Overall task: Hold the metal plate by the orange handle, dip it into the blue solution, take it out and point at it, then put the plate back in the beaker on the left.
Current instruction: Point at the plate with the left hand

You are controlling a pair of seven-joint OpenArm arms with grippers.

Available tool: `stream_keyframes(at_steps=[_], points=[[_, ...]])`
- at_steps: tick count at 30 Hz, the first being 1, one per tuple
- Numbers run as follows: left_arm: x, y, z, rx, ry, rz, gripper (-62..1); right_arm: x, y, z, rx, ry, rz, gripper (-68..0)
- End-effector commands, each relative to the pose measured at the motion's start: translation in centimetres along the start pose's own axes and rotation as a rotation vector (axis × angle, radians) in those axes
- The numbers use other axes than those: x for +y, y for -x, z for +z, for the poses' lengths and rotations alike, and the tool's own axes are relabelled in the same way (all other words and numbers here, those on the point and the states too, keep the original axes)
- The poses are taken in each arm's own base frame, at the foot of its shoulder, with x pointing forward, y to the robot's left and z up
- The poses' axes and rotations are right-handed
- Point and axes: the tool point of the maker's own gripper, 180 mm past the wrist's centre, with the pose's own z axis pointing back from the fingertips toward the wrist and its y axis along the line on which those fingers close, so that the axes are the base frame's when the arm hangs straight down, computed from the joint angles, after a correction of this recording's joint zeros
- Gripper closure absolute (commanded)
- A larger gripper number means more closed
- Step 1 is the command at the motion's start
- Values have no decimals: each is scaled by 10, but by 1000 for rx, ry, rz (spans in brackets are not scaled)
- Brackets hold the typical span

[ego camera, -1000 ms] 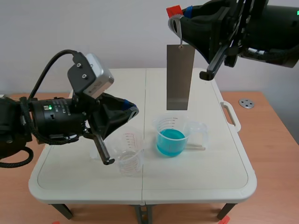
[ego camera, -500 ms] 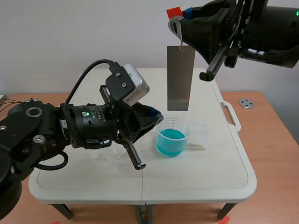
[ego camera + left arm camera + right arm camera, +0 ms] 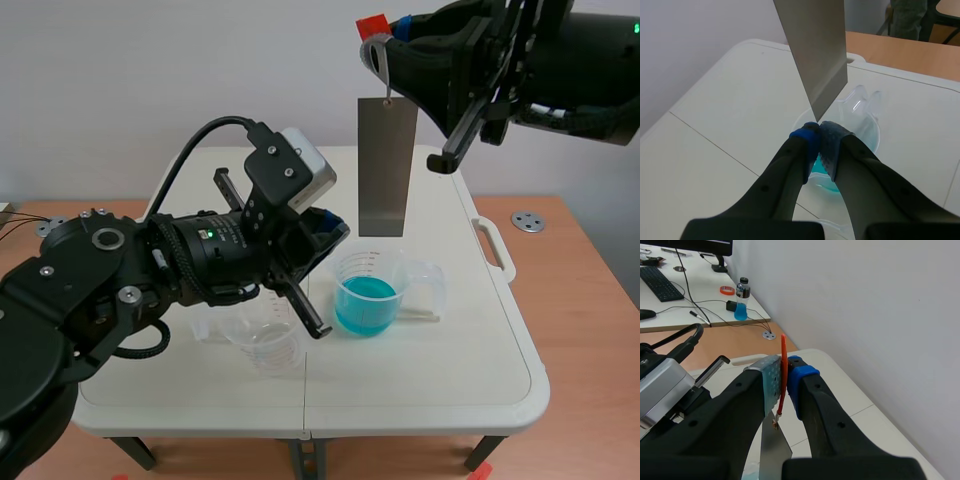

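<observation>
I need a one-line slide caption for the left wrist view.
Left tool, shut, points at the lower corner of the hanging metal plate, above the beaker of blue solution.

Metal plate point(image 3: 817, 50) — top cropped, clear beaker point(image 3: 268, 350) half-hidden

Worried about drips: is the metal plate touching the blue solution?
Apart. In the scene view the metal plate hangs by its orange handle, its lower edge above the rim of the beaker and the blue solution.
</observation>
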Motion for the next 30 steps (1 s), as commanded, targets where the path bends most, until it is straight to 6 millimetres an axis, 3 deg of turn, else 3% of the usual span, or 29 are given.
stream_keyframes(at_steps=[1, 8, 20, 25, 30], points=[[3, -6, -1, -25, -10, 1, -15, -2, -15, -1, -45, -5, 15, -11], [0, 7, -1, 5, -2, 20, -15, -2, -15, -1, -44, -5, 15, -11], [3, 6, 0, 1, -9, 20, -15, -2, -15, -1, -44, -5, 15, -11], [22, 13, 13, 18, -54, 9, -15, -2, -15, -1, -44, -5, 15, -11], [55, 13, 48, 13, -142, 12, -15, -2, -15, -1, -44, -5, 15, -11]])
